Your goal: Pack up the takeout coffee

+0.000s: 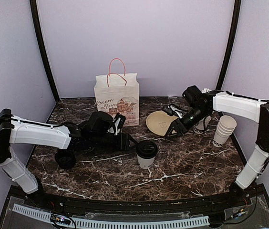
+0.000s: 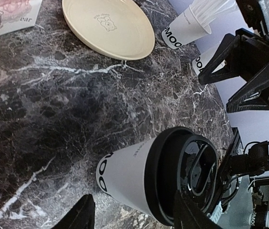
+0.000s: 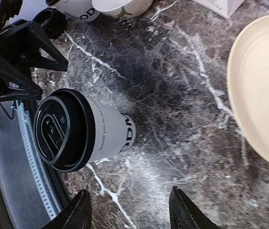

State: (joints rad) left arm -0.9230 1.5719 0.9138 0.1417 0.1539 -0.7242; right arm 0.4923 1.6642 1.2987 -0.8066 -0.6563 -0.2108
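Right now the takeout coffee (image 1: 147, 153) stands upright mid-table, the left gripper (image 1: 127, 141) just beside it and the right gripper (image 1: 172, 131) near its other side. Both have their jaws apart and hold nothing. If both close in at once, they may collide, or a finger may clip the black lid (image 1: 147, 148) and tip the light cup. The paper bag (image 1: 117, 98) stands behind it.

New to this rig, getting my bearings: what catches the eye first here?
A white paper cup with a black plastic lid stands alone near the middle of the dark marbled tabletop. Further back stands a white paper gift bag with pink handles, a round beige plate to its right.
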